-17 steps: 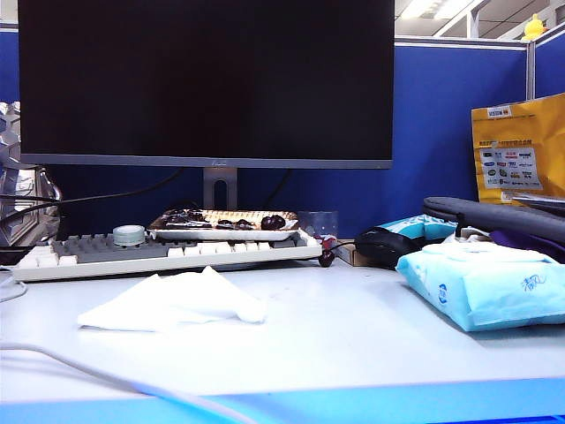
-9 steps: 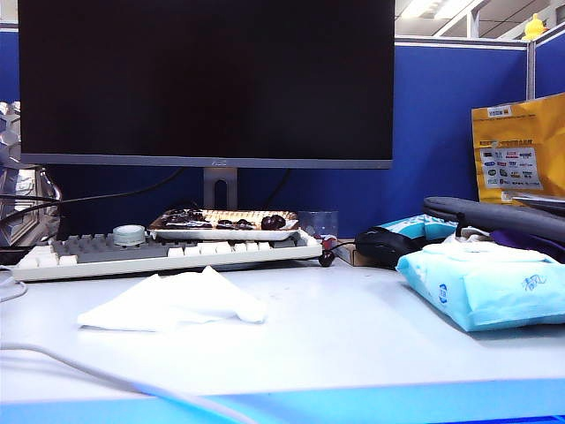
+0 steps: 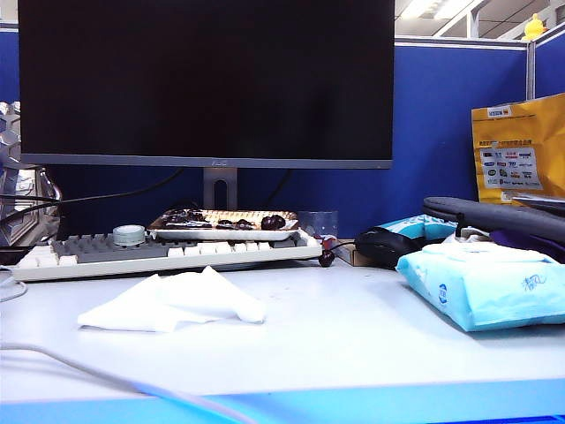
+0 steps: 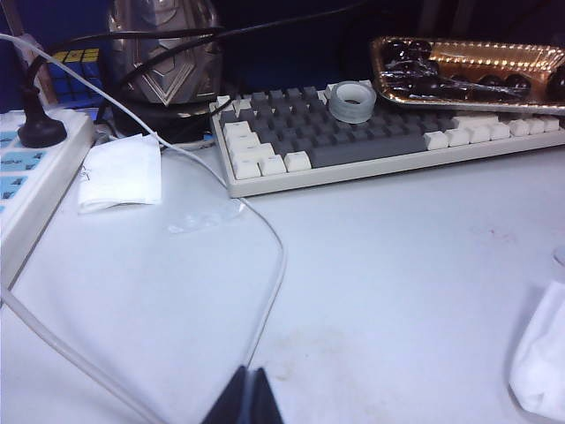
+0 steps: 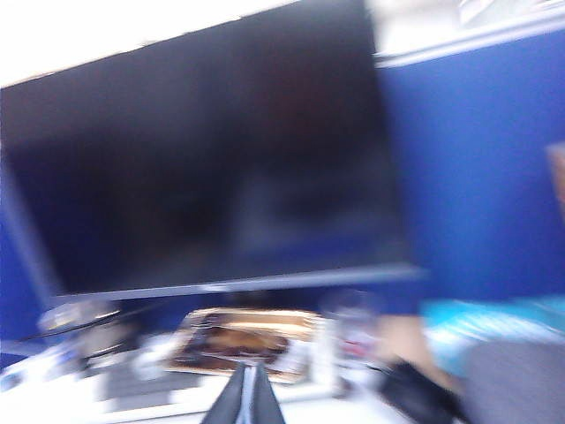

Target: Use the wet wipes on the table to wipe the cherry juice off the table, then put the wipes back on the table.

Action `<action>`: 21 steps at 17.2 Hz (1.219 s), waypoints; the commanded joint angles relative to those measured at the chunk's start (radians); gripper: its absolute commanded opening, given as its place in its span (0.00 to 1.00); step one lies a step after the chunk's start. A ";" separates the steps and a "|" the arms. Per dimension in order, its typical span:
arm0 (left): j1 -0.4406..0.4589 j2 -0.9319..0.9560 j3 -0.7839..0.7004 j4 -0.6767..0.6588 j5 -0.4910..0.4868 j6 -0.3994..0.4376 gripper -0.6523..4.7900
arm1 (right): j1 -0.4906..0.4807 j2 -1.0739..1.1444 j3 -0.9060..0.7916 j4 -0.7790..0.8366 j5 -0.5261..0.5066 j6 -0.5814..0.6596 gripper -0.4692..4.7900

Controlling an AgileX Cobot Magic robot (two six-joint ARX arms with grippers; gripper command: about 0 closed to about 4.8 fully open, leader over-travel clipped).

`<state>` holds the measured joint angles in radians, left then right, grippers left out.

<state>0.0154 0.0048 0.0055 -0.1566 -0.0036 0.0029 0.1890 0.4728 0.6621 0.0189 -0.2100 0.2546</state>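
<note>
The wet wipes (image 3: 172, 300), one crumpled white sheet, lie on the table (image 3: 353, 344) in front of the keyboard (image 3: 168, 252); one edge of the sheet shows in the left wrist view (image 4: 540, 362). I cannot make out the cherry juice plainly; only faint specks mark the table (image 4: 291, 331). My left gripper (image 4: 249, 389) is shut and empty, low over the table beside a white cable (image 4: 265, 291), well apart from the sheet. My right gripper (image 5: 248, 389) is shut and empty, in a blurred view facing the monitor (image 5: 203, 159) and the cherry tray (image 5: 243, 340). Neither gripper shows in the exterior view.
A gold tray of dark cherries (image 3: 225, 223) rests on the keyboard, with a tape roll (image 3: 129, 235) on the keys and one loose cherry (image 3: 327, 258) at the keyboard's end. A puffy light blue pack (image 3: 485, 283) and a black mouse (image 3: 384, 243) sit on the right. A folded white paper (image 4: 119, 172) lies far left.
</note>
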 commanded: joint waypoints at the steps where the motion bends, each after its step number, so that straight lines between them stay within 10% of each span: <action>1: 0.000 -0.003 0.000 -0.013 0.000 -0.003 0.11 | 0.001 0.304 0.248 0.013 -0.405 0.088 0.09; 4: 0.000 -0.003 0.000 -0.013 0.000 -0.003 0.11 | 0.002 0.615 0.460 0.135 -0.948 0.463 0.09; 6: 0.000 -0.003 0.000 -0.013 0.000 -0.003 0.11 | 0.002 0.697 0.474 0.167 -0.994 0.654 0.09; 9: 0.000 -0.003 0.000 -0.013 0.000 -0.003 0.11 | 0.003 0.769 0.475 0.174 -0.996 0.626 0.09; 19: 0.000 -0.003 0.000 -0.013 0.000 -0.003 0.11 | 0.364 1.061 0.566 0.031 -0.510 0.365 0.09; 21: 0.000 -0.003 0.000 -0.013 0.001 -0.003 0.11 | 0.411 1.081 0.599 -0.122 -0.172 0.268 0.09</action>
<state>0.0154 0.0048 0.0055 -0.1566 -0.0036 0.0029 0.5903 1.5570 1.2526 -0.0509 -0.5339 0.5755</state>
